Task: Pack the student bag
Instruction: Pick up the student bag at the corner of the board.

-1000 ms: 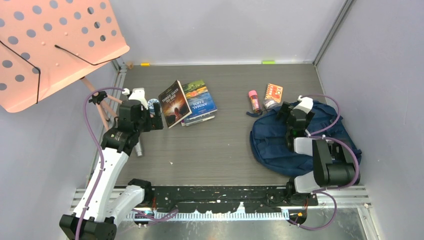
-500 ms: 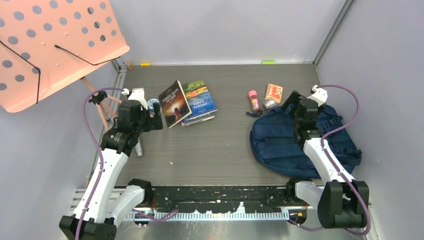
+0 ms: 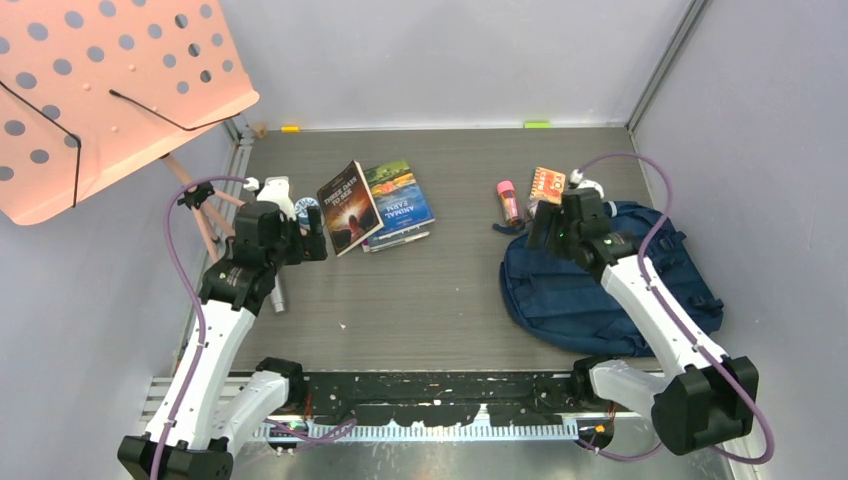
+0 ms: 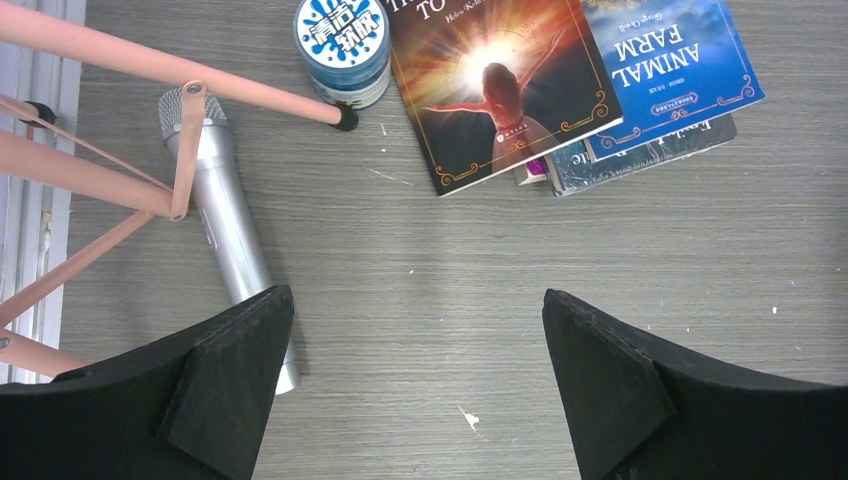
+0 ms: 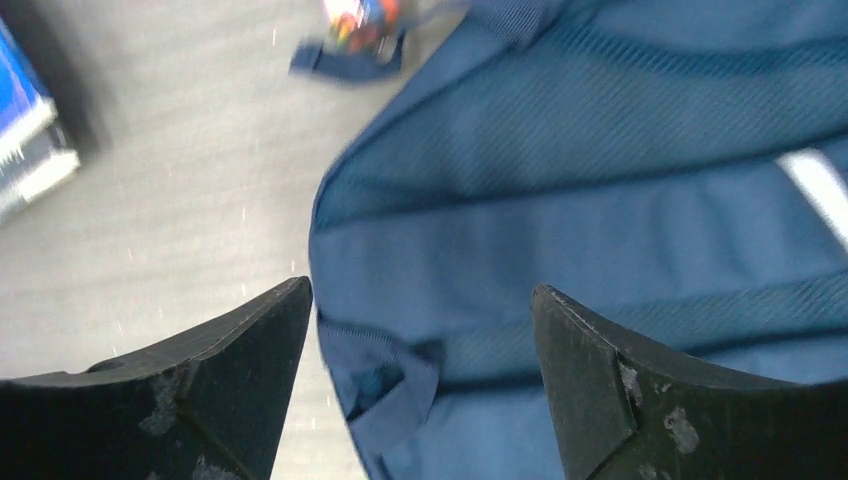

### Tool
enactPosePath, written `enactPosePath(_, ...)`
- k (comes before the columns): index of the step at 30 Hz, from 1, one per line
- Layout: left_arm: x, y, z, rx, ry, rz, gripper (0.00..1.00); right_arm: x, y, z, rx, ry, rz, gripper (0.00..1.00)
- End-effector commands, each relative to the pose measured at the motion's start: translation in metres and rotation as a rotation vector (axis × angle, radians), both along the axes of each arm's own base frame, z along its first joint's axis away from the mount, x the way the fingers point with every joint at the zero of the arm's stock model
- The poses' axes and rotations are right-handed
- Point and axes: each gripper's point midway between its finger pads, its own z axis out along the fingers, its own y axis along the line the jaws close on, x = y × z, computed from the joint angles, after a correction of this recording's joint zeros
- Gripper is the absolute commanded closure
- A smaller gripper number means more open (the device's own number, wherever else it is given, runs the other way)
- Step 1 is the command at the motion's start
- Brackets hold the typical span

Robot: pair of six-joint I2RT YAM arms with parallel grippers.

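The student bag, navy blue fabric, lies flat at the right of the table. My right gripper hovers over its far left corner, open. In the right wrist view the bag fills most of the picture. A small fabric loop at its edge lies between the spread fingers of the right gripper, which does not pinch it. My left gripper stands open at the left beside the books, and in its wrist view the left gripper has only bare table between its fingers.
A few overlapping books lie at the middle back. A pink bottle and an orange booklet sit just beyond the bag. By the left gripper lie a silver microphone, a round blue tin and the pink music stand's legs.
The right arm has shifted left to the bag's far left corner, and its jaws have narrowed slightly. The left arm has not moved.
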Motion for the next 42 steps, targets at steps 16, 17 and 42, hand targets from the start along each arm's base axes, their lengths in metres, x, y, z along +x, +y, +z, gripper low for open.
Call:
enactPosePath(16, 0.0, -0.006, 0.006, -0.009, -0.03, -0.042, 0.01, -0.068, 0.047, -0.043, -0.131, 0.292, 0.145, 0.16)
enactPosePath(17, 0.0, -0.006, 0.006, -0.009, -0.029, -0.042, 0.01, -0.068, 0.046, -0.045, -0.146, 0.291, 0.139, 0.16)
enactPosePath(42, 0.0, -0.006, 0.004, -0.006, -0.027, -0.047, 0.01, -0.049, 0.066, -0.065, -0.332, 0.231, 0.16, 0.8)
